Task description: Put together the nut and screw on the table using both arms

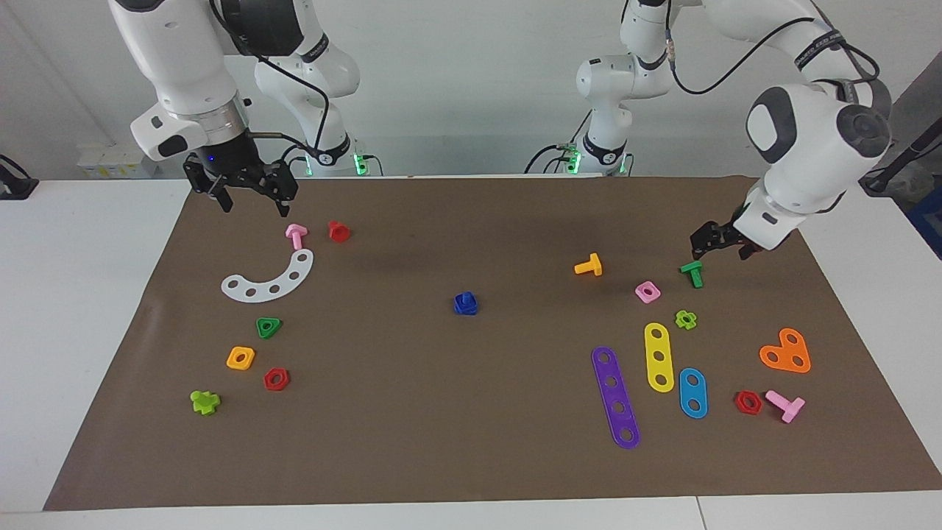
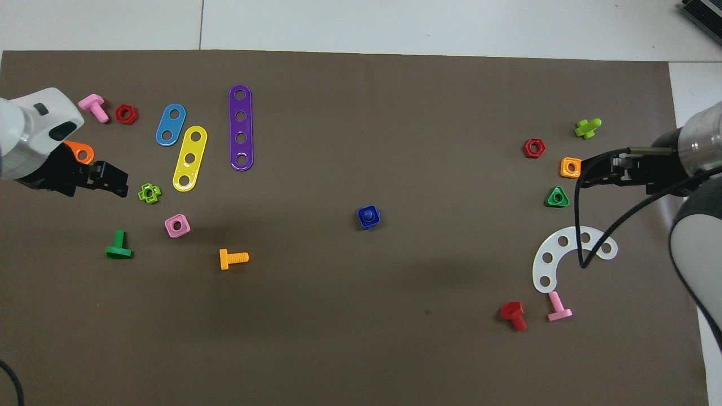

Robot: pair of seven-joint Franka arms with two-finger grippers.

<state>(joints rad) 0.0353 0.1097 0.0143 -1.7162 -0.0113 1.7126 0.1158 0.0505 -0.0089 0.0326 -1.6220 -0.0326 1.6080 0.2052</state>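
The dark-blue nut lies at the middle of the brown mat. The dark-blue screw sits in its centre hole, joined to it. Both show in the overhead view, the nut with the screw in it. My left gripper is open and empty in the air, over the mat at the left arm's end, by a green bolt; it also shows in the overhead view. My right gripper is open and empty, over the mat by an orange-yellow nut; it also shows in the overhead view.
Toward the left arm's end lie an orange bolt, a pink square nut, purple, yellow and blue strips and an orange heart plate. Toward the right arm's end lie a white arc, a red bolt and an orange-yellow nut.
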